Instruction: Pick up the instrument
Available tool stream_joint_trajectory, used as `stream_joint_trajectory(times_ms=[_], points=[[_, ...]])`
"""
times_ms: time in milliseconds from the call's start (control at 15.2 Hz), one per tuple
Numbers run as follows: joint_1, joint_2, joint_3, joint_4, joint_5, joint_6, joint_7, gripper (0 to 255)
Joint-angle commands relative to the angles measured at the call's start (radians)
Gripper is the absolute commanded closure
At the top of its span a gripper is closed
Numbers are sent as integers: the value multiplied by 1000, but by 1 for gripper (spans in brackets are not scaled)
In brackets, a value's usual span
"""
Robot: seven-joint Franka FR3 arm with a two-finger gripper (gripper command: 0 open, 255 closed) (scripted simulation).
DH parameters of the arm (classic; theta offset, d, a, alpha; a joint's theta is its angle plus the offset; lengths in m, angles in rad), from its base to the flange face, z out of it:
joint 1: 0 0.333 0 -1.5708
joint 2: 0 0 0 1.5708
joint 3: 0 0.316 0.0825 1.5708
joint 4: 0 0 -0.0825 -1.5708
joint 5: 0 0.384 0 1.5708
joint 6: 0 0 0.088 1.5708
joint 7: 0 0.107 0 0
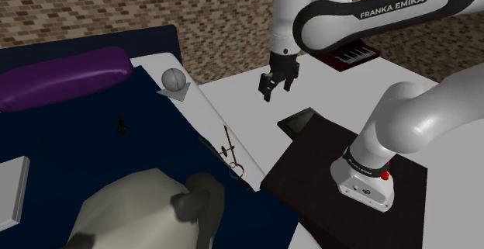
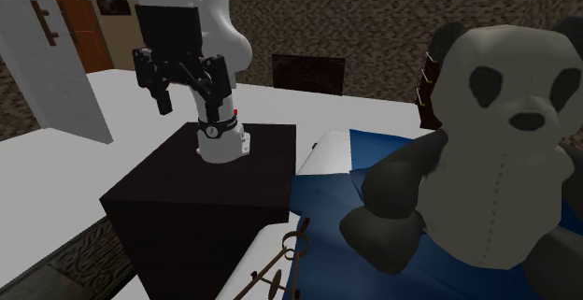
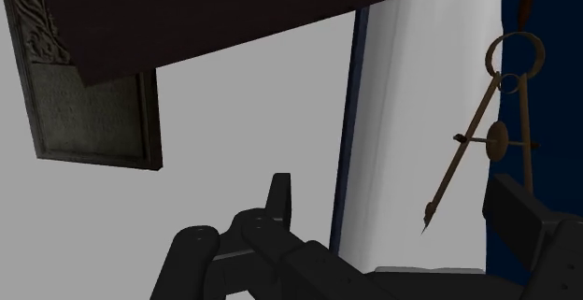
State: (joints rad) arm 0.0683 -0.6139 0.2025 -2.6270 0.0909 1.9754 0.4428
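Note:
A brass pair of compasses (image 1: 230,150) lies on the white strip at the edge of the dark blue bed cover (image 1: 77,146), its ring end near the panda. It also lies in front of the stand in the second exterior view (image 2: 276,265), and past my right finger in the wrist view (image 3: 486,130). A small dark red piano keyboard (image 1: 353,56) sits behind the arm on the white surface. My gripper (image 1: 275,87) hangs open and empty above the white surface, well beyond the compasses and short of the keyboard. Its fingers stand apart (image 2: 187,92) (image 3: 397,209).
The dark box stand (image 1: 310,162) is beside the bed, with a flat dark slab (image 1: 299,121) lying next to it. On the bed are a panda toy (image 1: 147,209), a purple pillow (image 1: 62,77), a grey ball on a base (image 1: 174,79) and a small dark figure (image 1: 121,125).

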Motion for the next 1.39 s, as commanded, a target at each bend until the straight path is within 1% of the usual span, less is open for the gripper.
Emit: stream_joint_trajectory(times_ms=[0,396,660,858,1056,1320], points=[[10,55,33,-13,18,64,41,0],[26,255,127,-18,42,255,161,0],[27,416,186,8,21,377,257,0],[25,547,221,43,-25,461,343,0],[34,684,238,91,-100,532,445,0],[81,866,217,175,-214,604,583,0]])
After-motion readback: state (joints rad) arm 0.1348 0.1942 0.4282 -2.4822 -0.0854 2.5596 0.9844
